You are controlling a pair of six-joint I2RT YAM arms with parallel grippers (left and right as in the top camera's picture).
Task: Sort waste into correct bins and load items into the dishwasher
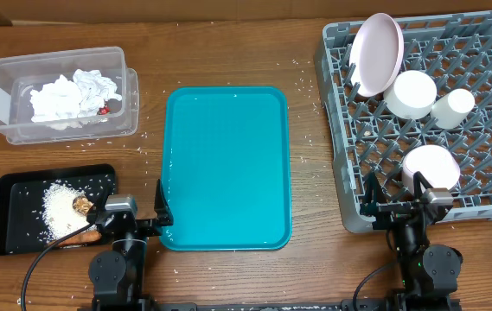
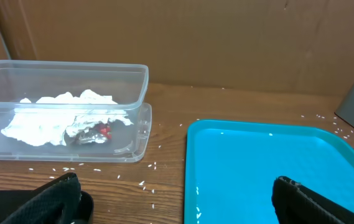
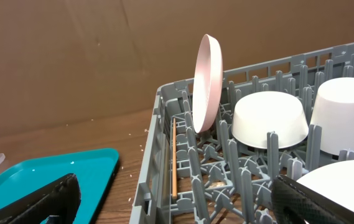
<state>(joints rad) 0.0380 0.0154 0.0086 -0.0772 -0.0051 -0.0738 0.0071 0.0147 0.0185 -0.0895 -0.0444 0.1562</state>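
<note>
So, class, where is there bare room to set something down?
The flat teal plastic tray is bare, between the clear rectangular tub and the grey lattice dish rack. Crowded: the rack, holding white dishes.

Overhead straight down; wrist views low, forward, sharing teal tray [image 1: 228, 164]

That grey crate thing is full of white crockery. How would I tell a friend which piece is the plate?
Start at the big grey rack beside the teal tray. Look in its far corner on the tray's side, and the plate is there. Unlike the round white bowl and cup next to it, it is a thin, flat, pale pink disc standing tilted on its edge.
</note>
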